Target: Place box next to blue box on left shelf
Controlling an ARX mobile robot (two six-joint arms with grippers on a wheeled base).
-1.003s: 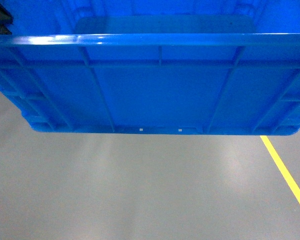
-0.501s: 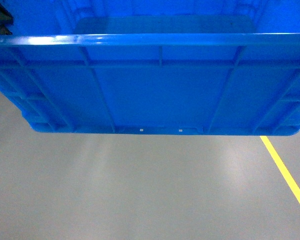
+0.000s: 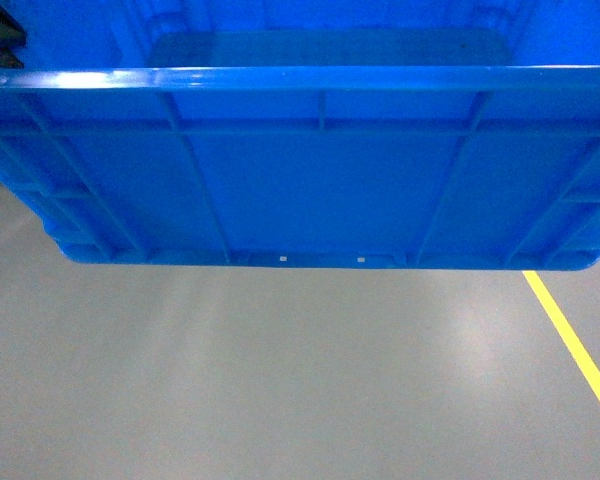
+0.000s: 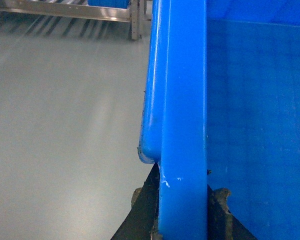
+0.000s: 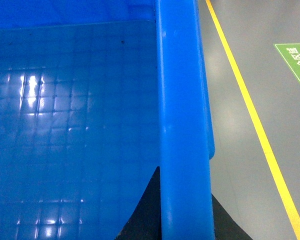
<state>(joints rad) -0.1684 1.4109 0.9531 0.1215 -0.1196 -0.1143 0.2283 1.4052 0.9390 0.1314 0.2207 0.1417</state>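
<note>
Head view: box (image 3: 310,170) held level, long axis running left-right.

box (image 3: 310,180) fills upper half of head view, off the floor (image 3: 280,380) | ribbed side wall faces camera, thick rim on top | two pale dots at bottom edge | yellow line (image 3: 570,340) on floor lower right

You're seeing only black, wedge-shaped fingers (image 4: 140,220) on the left gripper (image 4: 182,220); the right gripper (image 5: 182,215) is showing the same matte black.
</note>
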